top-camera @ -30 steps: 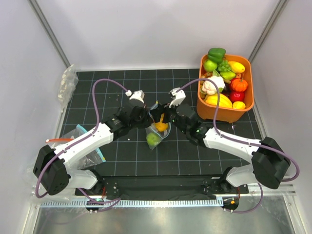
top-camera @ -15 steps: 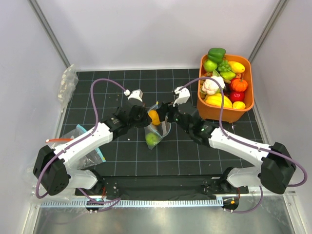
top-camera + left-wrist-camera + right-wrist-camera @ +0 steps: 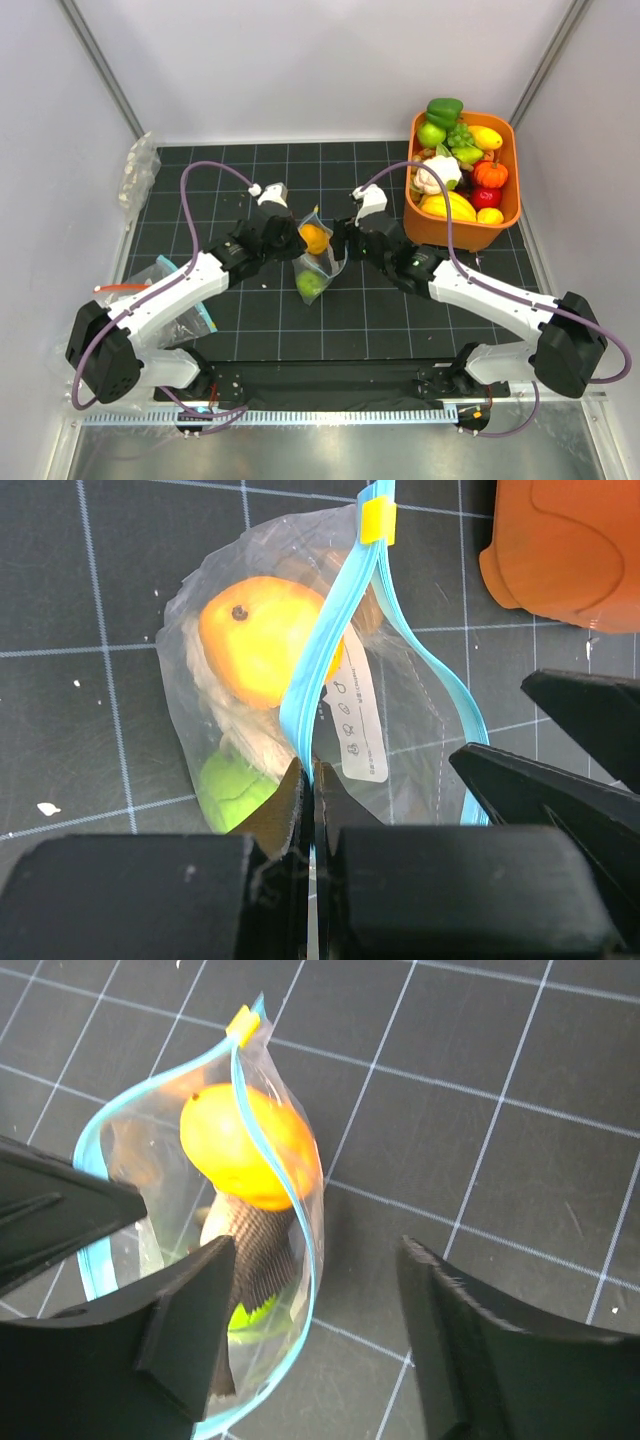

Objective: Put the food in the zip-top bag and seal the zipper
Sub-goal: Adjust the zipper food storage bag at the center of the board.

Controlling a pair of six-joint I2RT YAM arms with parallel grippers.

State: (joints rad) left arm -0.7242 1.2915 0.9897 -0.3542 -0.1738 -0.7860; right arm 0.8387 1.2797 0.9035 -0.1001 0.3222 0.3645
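Between the two arms, mid-way across the black gridded mat, the zip-top bag holds both toy fruits.
The left gripper has its jaws pressed together on the teal-blue zipper, pinching one side of the mouth. The other side of the strip bows away, so the mouth gapes, and a yellow slider sits at the strip's far end. Inside, the orange-yellow fruit lies near the mouth and the lime-green fruit lies deeper, toward the bag's bottom. The right gripper stands just beside the bag with its jaws wide apart, gripping nothing. An orange bin of toy produce sits at the mat's far right corner, apart from the bag.
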